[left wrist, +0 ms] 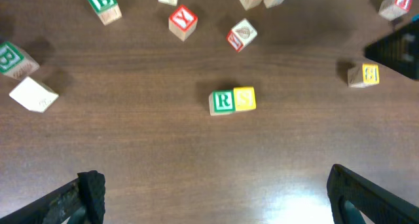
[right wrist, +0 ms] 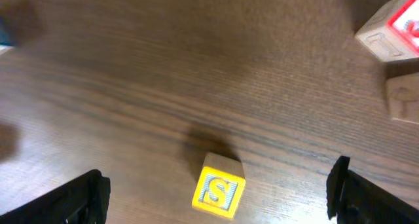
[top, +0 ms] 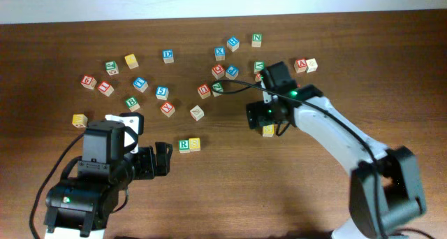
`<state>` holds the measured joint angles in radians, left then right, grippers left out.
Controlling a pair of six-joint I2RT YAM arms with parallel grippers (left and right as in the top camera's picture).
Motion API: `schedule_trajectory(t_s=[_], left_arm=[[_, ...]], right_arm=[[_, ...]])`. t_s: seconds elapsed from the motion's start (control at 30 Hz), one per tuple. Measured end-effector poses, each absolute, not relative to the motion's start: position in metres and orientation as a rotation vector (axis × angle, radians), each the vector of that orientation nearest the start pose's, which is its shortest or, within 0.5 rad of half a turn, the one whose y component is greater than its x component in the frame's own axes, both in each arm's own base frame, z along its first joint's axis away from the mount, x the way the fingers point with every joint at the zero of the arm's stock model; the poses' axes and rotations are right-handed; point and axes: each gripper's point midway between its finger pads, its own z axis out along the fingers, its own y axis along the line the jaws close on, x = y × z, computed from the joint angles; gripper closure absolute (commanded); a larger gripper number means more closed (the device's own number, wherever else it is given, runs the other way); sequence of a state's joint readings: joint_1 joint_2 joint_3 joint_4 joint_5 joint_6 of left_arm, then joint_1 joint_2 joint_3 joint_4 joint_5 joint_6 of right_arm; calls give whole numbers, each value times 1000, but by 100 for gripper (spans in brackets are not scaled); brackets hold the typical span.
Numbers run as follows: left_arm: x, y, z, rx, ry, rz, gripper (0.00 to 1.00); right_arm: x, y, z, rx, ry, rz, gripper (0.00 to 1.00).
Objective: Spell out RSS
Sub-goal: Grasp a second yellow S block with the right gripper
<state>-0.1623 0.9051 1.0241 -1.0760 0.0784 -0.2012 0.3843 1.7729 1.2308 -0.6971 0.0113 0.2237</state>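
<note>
r cube (top: 184, 145) + first s cube (top: 195, 144) touching, done | second s cube (right wrist: 219, 188) unplaced, between right fingers (right wrist: 85, 198), apart | left fingers (left wrist: 88, 191) apart, empty

The left arm (top: 98, 165) was mostly black and boxy, with a white block (top: 129, 122) near its wrist and a small green light (top: 68, 197) glowing on its rounded base. The right arm (top: 335, 131) had a long, smooth white link between black joints, a second green light (top: 293, 93) near the wrist and a thin black cable (top: 241, 85) arching beside it. The left pincer (top: 165, 160) and the right pincer (top: 269, 125) both had matte black fingers (left wrist: 88, 194) with rough, uneven edges.
</note>
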Motion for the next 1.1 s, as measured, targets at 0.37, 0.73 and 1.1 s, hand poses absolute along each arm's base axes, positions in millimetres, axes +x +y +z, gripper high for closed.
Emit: schedule_trajectory(t_s=[0.37,0.73,1.1], left_arm=[[229,-50,209,-21,2542,-235,1],[229,-50,209,-21,2542,-235,1],[227,-50,213,-20,2523,-238,1]], right_arm=[[345,138,6,103,3014,57,57],[332,138,8,131,3089,56,81],[338,261,57,-233,2932,330,82]])
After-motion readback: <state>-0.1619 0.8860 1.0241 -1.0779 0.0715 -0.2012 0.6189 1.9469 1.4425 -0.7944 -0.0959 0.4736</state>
